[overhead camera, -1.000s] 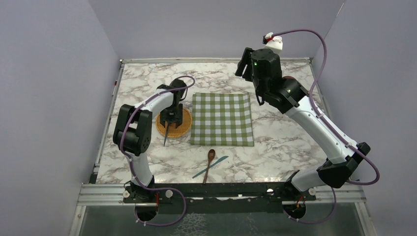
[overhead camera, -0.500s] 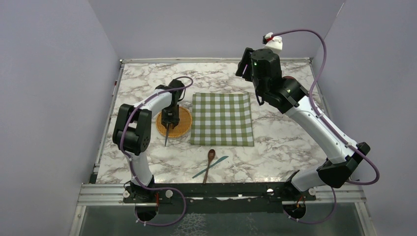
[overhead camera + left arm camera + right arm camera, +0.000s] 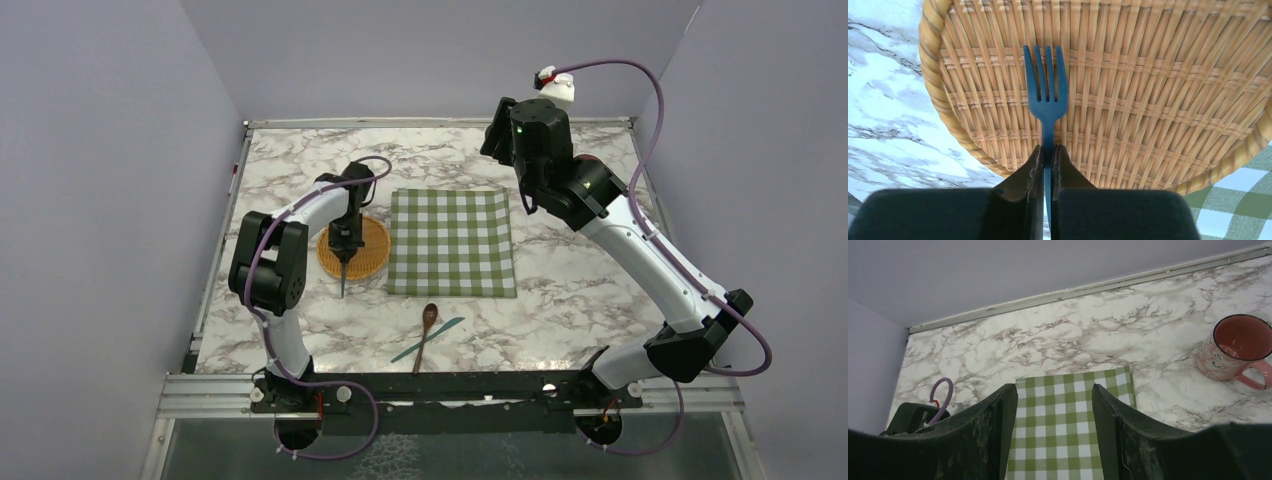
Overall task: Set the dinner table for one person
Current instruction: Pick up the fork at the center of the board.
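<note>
My left gripper (image 3: 345, 243) is shut on the handle of a blue fork (image 3: 1046, 98) and holds it above a round wicker plate (image 3: 370, 252), which fills the left wrist view (image 3: 1128, 100). The fork's handle (image 3: 342, 277) points toward the near edge. A green-and-white checked cloth (image 3: 452, 241) lies on the marble dinner table (image 3: 570, 290) right of the plate. A wooden spoon (image 3: 427, 325) and a teal knife (image 3: 437, 333) lie crossed near the front. My right gripper (image 3: 1054, 412) is open and empty, high above the back right. A pink mug (image 3: 1235, 349) stands on the table to its right.
A metal frame (image 3: 440, 122) edges the table, with lilac walls close on three sides. The left arm's purple cable (image 3: 941, 392) shows in the right wrist view. In the top view the right arm hides most of the mug.
My left gripper has closed on the fork, which now hangs straighter. The right arm has not moved.
</note>
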{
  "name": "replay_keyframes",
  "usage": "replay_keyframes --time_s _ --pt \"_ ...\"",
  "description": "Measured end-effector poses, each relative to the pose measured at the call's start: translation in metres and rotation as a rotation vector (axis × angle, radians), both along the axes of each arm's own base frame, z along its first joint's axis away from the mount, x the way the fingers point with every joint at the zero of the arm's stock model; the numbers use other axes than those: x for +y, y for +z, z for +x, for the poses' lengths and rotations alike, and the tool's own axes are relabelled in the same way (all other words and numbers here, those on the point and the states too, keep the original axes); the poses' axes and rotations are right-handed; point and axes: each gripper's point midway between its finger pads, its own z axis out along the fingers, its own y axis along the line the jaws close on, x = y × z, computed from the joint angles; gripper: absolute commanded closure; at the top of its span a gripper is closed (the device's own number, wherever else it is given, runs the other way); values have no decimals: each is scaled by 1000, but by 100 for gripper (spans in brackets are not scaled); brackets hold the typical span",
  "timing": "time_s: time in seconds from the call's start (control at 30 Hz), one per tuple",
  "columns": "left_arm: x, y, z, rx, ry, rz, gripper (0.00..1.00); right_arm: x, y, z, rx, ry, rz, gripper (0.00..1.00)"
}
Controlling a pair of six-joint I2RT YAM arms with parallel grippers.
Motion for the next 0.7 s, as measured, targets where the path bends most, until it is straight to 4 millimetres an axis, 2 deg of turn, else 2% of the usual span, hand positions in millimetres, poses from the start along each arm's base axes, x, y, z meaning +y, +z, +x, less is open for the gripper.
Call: replay_keyframes --time_s 0.43,0.7 --pt "-1 6 -11 6 -9 -23 100 -1 2 -1 -3 0 3 40" --pt "-15 40 -22 -38 -60 -129 100 0 2 -1 -2 1 12 40"
